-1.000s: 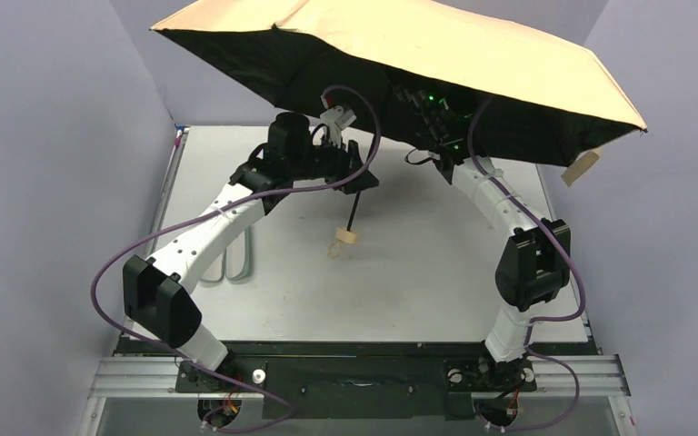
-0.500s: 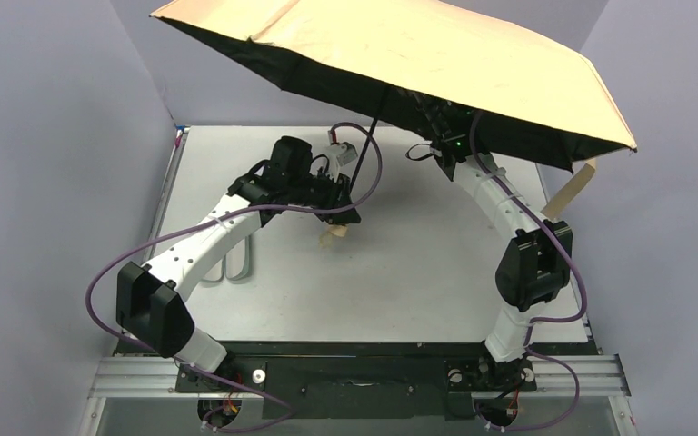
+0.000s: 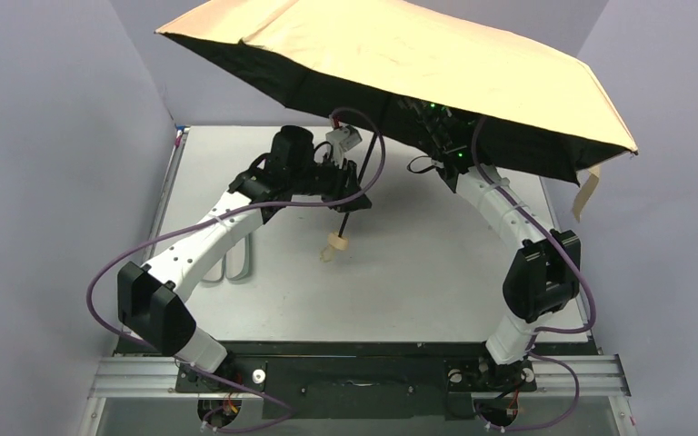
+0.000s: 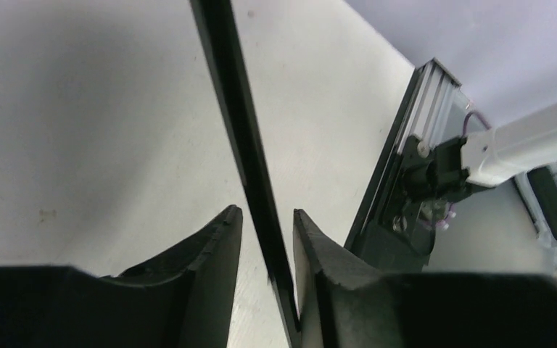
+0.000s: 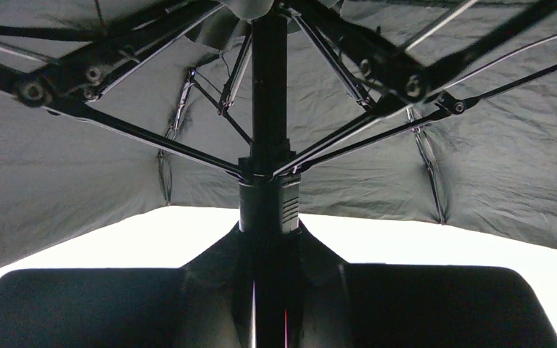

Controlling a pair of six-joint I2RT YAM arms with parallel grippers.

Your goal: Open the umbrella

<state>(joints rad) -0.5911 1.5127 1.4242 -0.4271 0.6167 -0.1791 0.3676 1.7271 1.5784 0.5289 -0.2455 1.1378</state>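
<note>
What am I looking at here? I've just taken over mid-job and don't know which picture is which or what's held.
Two robot arms are bolted at the near edge of the table. The overhead picture looks down from behind them; the other two come from a camera on each wrist. The umbrella is spread open above the table. The right arm has its jaws shut on the black shaft under the ribs. The left arm has its jaws either side of the shaft lower down, gaps showing, not clamped. A pale flat item lies on the table beside it.
</note>
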